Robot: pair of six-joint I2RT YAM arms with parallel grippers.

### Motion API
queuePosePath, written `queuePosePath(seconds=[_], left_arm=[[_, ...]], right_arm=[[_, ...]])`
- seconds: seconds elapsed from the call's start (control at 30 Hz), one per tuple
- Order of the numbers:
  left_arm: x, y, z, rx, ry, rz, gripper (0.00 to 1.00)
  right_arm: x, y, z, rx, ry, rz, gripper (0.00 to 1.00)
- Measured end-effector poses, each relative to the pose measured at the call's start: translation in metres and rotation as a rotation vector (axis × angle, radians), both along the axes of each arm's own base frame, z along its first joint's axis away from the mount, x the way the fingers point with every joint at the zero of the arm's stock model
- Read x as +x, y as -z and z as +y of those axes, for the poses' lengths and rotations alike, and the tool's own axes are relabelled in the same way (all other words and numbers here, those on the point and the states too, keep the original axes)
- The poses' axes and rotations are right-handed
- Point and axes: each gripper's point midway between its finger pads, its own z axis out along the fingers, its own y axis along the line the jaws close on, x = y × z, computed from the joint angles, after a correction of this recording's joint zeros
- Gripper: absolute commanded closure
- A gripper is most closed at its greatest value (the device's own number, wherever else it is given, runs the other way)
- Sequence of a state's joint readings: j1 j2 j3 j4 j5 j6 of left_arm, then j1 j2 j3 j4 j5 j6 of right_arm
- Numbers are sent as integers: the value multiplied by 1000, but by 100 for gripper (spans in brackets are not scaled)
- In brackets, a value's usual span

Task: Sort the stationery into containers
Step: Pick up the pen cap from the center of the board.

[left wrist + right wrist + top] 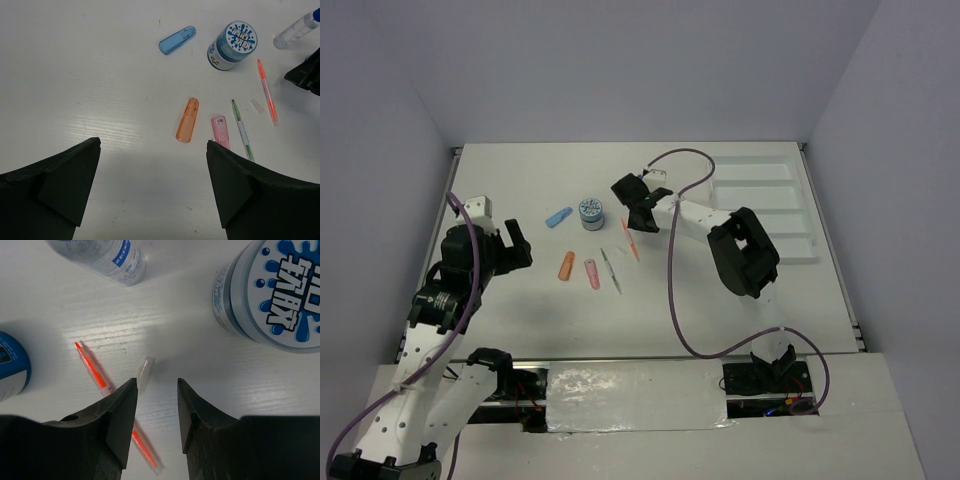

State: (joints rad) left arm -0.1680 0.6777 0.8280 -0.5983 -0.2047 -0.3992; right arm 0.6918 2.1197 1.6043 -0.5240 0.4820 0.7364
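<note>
Two jars, bottle, three stubs, two pens

Left fingers spread, right fingers seemingly ajar

Dim, soft overhead light is seen throughout; the white counter looks dull grey. A glossy sheen is caught on it near the right hand, and only soft shadows are thrown.

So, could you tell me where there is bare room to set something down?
The near strip of the table, between the green pen and the arm bases, is bare, as is the far strip behind the jar. The tray looks empty. The middle is crowded, with the right gripper over it.
</note>
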Motion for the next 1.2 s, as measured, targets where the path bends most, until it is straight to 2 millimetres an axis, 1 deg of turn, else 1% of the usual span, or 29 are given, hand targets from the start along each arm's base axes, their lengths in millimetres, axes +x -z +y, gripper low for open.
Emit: queuePosePath(seconds=[0.37,0.6,0.73,0.77,0.87,1.07,1.2], left_arm=[[0,2,-6,2,23,10,1],[0,3,-8,2,32,13,1],[0,3,-9,3,34,13,1],[0,3,-9,3,36,13,1],[0,3,-10,3,38,12,1],[0,3,-11,3,42,12,1],[0,3,-11,3,43,12,1]], right_arm=[[15,6,14,28,13,-15,56],[14,21,14,16,16,10,57],[14,21,14,16,17,12,61],[14,22,14,16,18,12,65],[14,22,14,17,22,14,72],[12,25,9,22,35,6,75],[9,25,6,38,41,-5,82]])
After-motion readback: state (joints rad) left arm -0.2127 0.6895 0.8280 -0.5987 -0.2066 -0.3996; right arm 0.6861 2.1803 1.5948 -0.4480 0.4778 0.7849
